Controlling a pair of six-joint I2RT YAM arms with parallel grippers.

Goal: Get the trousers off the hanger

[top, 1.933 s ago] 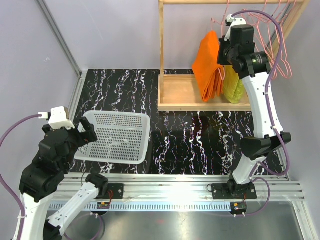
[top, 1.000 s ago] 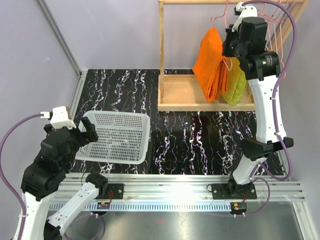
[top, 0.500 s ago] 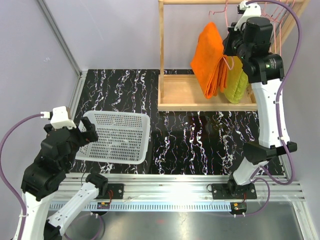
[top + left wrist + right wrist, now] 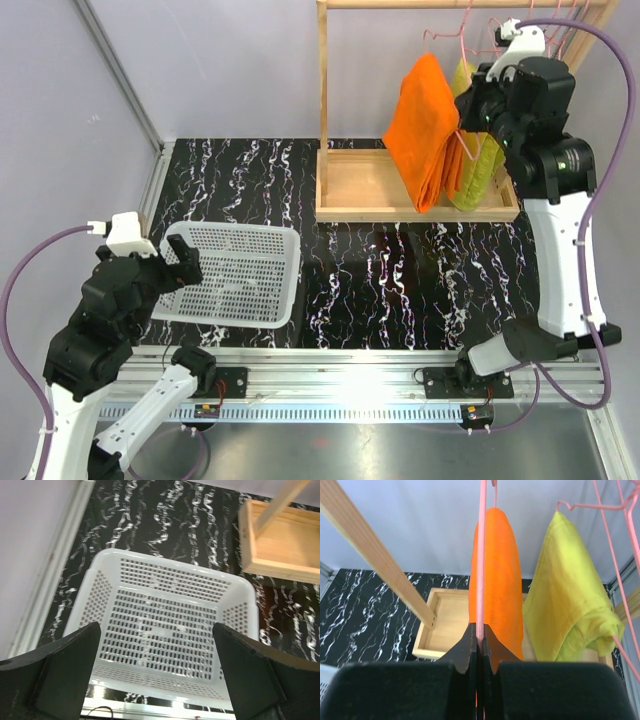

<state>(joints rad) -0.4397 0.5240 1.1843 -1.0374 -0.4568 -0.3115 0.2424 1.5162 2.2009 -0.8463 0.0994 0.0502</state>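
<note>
The right gripper (image 4: 479, 633) pinches the thin pink wire hanger (image 4: 481, 555) tight, but a tilt could slide the bright orange cloth trousers (image 4: 500, 580) at twelve o'clock off too early.

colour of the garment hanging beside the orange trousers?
The garment is yellow-green; the right wrist view shows it best.

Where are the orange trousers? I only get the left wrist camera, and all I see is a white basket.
Observer: The trousers hang on the wooden rack at the far right, draped over a pink hanger.
Operator: Is the right gripper holding them?
Observer: No. The right gripper is shut on the hanger's wire, just in front of the cloth.
Operator: What's beside them?
Observer: A yellow-green garment hangs to their right.
</note>
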